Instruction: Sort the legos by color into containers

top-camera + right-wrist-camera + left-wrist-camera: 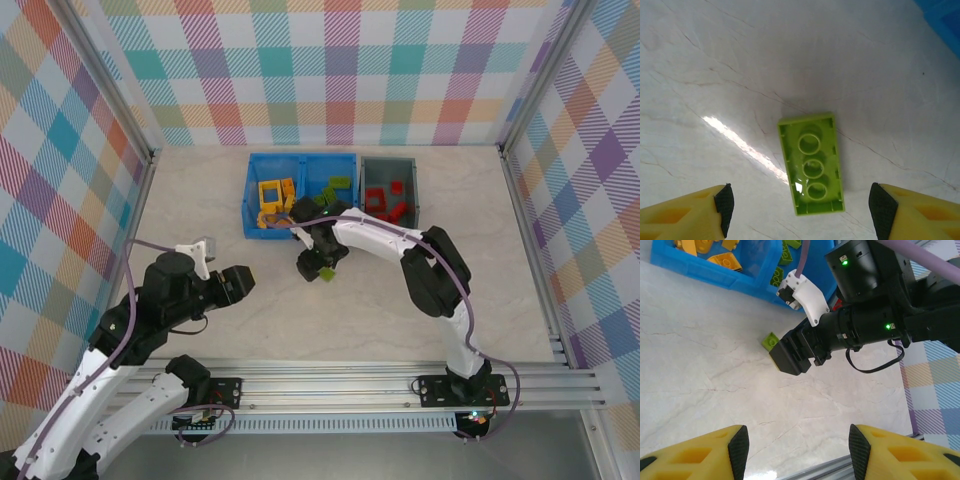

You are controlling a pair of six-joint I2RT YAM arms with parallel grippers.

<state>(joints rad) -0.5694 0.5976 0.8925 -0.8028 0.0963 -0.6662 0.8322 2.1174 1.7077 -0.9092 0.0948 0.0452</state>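
One lime green lego [812, 162] lies upside down on the marble table, its hollow underside facing up. My right gripper [803, 210] hovers open over it, a finger on either side and neither touching; from above it is near the table's middle [316, 264]. The same lego [771, 341] peeks out beside the right gripper's black body. My left gripper [797, 452] is open and empty over bare table, left of the lego [240, 283]. The blue container [252, 205] holds yellow legos [272, 192] on its left and green legos [335, 188] on its right. The dark grey container [366, 175] holds red legos [385, 198].
Both containers stand side by side at the back centre. The right arm [420, 262] arches in from the right base. Checked walls [60, 200] enclose the table on three sides, and a metal rail [350, 385] runs along the near edge.
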